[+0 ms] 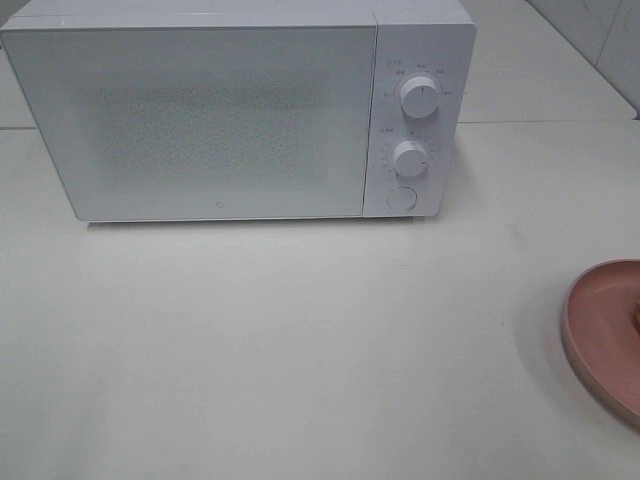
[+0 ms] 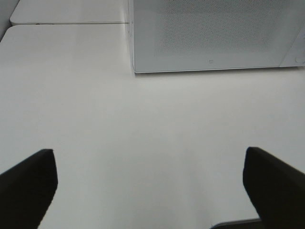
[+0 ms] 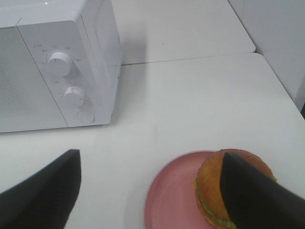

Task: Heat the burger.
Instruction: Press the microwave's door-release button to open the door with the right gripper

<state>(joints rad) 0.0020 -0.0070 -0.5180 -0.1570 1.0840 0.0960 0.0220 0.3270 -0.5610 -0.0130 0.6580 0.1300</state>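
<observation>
Hovering left gripper (image 2: 148, 152): jaws are standing wide over the tabletop (image 2: 143, 119), gripping nothing.
Right gripper (image 3: 151, 153): jaws are gaping wide, one finger overlapping the burger (image 3: 209, 188) in view.
Burger: is sitting on the pink plate (image 3: 167, 200), tabletop's right side.
Microwave (image 1: 200, 120): is standing behind, door shut.

Of the left gripper (image 2: 148, 157), two matte black fingers (image 2: 28, 186) show: broad, wedge-like slabs with blunt, squared tips and softly rounded corners, their surfaces plain and unlit, cut off by the frame's edge. Beside the base of one finger sits a thin, dark, curved strip (image 2: 236, 224) with a pale grey rim. The right gripper (image 3: 151, 158) has the same kind of fingers (image 3: 43, 195), flat black and wedge-shaped, one with a straight slanted edge and a faint greyish sheen along its face.
</observation>
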